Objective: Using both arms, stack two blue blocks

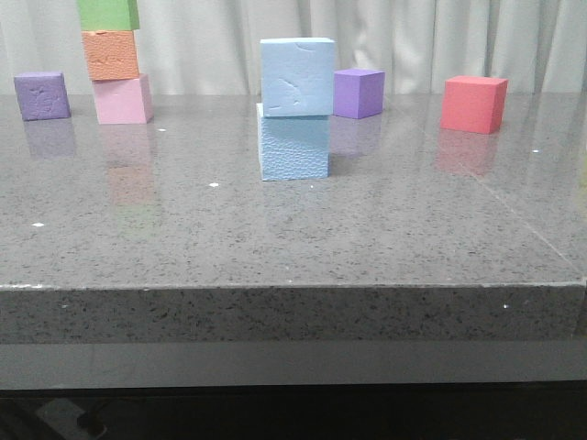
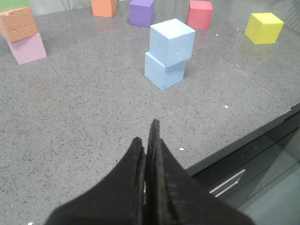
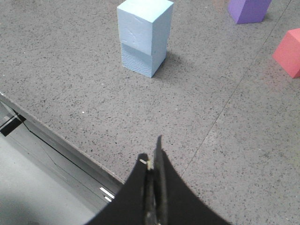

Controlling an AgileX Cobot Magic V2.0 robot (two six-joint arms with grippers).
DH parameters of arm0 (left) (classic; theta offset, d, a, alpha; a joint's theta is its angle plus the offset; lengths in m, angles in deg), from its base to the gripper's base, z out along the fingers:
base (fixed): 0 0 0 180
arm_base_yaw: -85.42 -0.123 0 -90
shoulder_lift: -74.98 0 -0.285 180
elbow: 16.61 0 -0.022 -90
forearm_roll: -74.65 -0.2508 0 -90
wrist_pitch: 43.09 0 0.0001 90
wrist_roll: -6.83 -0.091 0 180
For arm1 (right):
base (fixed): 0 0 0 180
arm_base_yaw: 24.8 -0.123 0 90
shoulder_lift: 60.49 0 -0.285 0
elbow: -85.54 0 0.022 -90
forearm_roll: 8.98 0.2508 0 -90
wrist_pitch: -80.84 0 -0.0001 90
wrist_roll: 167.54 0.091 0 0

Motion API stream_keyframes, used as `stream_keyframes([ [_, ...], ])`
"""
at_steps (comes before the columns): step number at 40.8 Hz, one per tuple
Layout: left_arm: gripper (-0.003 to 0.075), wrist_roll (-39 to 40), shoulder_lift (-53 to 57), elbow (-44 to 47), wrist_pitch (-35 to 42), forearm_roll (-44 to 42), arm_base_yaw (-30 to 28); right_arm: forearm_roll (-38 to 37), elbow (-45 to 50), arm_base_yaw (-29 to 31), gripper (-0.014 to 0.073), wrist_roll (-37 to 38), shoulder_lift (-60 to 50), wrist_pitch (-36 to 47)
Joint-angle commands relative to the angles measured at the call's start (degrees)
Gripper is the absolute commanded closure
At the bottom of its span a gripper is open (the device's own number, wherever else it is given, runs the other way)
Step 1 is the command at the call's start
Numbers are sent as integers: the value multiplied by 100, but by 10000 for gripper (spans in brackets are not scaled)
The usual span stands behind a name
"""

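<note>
Now the upper blue block [image 1: 297, 76] sits on the lower blue block [image 1: 294, 145], slightly askew, in the upper middle of the front view. Both the left gripper [image 2: 148, 140] and right gripper [image 3: 152, 159] are closed, holding nothing, well apart from the stack.

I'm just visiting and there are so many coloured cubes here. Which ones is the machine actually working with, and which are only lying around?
Part of the job:
- upper blue block, resting on the lower one
- lower blue block
- left hand and right hand, both shut, away from the stack

Just lying about:
- purple cubes
- red cube
- yellow cube
- green, orange, pink tower
- lone orange cube
</note>
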Motion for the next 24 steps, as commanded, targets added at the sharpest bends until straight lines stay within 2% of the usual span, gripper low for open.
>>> stream_keyframes([
  [1, 741, -17, 85, 212, 927, -89, -335, 115, -136, 21, 713, -54, -20, 357],
  [5, 741, -17, 308, 663, 1347, -91, -980, 115, -136, 21, 713, -54, -20, 357],
  [11, 741, -17, 875, 1683, 2373, 323, -2178, 115, -136, 21, 713, -54, -20, 357],
  [15, 741, -17, 1278, 2415, 3045, 320, -2706, 115, -136, 21, 713, -54, -20, 357],
  [19, 741, -17, 1702, 3059, 3681, 320, -2990, 115, -136, 21, 713, -54, -20, 357],
  [24, 741, -17, 2204, 3735, 4389, 320, -3031, 115, -136, 21, 713, -54, -20, 357],
])
